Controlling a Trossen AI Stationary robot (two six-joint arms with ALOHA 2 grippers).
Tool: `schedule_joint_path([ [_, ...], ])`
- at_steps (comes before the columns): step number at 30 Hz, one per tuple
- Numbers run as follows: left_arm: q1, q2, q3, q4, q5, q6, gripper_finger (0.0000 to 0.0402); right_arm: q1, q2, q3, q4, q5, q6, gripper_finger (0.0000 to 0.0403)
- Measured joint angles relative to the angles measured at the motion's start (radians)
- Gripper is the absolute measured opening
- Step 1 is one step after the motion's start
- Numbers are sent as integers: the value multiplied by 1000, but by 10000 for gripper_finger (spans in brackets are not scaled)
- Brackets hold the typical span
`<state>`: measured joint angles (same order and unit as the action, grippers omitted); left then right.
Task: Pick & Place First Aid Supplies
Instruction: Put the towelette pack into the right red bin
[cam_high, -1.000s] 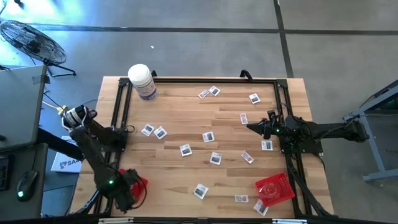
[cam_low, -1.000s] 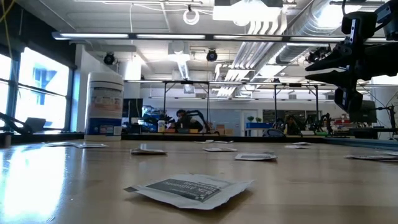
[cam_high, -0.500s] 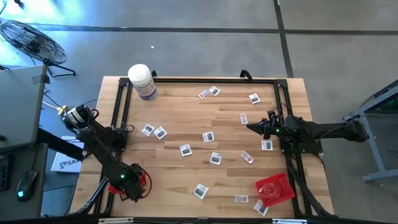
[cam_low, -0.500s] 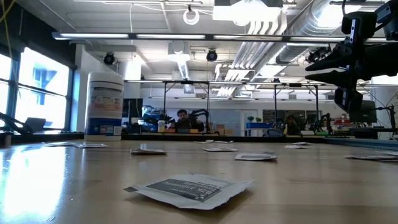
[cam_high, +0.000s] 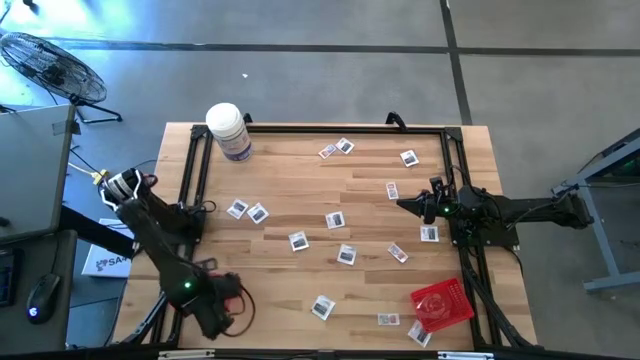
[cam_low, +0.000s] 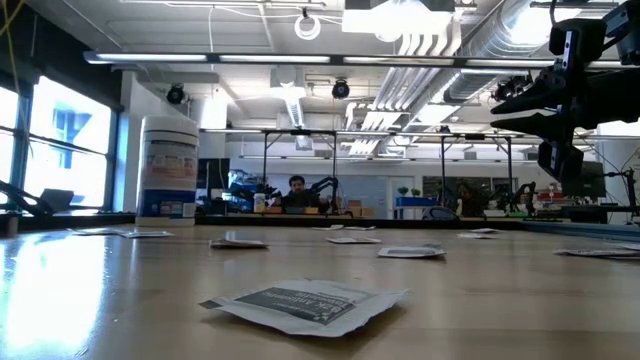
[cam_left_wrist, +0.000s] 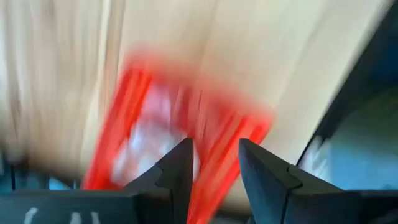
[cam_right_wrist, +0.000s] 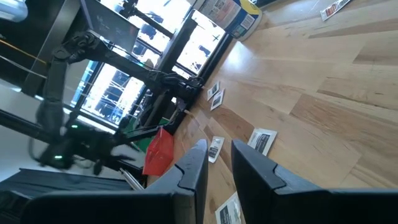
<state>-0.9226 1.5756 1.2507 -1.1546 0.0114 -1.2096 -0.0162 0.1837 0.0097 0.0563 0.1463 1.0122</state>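
The left hand (cam_high: 228, 300) is moving fast above the bench's (cam_high: 300, 200) front corner, on the white bottle's (cam_high: 229, 131) side but well away from it. In the high view the arm covers most of a red tray (cam_high: 232, 288) there, leaving only a sliver. The left wrist view is smeared; its two fingers (cam_left_wrist: 180, 171) stand apart with a gap, and the blurred red tray (cam_left_wrist: 143, 130) lies beyond them, so whether anything is held cannot be told. The right hand (cam_high: 403, 205) waits above the bench edge opposite the bottle; its fingers (cam_right_wrist: 194, 163) show a narrow gap with nothing visible between them. The white packets (cam_high: 336, 220) lie scattered flat across the bench, the nearest a short way from the bottle. A second red tray (cam_high: 441, 304) sits at the corner farthest from the bottle, with packets half tucked at its edge.
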Motion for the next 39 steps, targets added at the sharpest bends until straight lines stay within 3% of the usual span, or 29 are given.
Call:
schedule_joint_path([
  [5,5,-1,54,194,-339,204,127,0,0,0,0,0,0,64],
  [12,104,62,-32,573,-487,479,127,0,0,0,0,0,0,64],
  [18,224,199,-136,950,-513,580,127,0,0,0,0,0,0,64],
  [27,281,393,-136,1121,-473,551,127,0,3,0,-1,0,0,64],
  [33,281,436,-136,1242,-426,551,127,0,5,0,0,0,0,64],
  [39,281,438,-135,1245,-427,531,127,0,6,0,-1,0,0,64],
])
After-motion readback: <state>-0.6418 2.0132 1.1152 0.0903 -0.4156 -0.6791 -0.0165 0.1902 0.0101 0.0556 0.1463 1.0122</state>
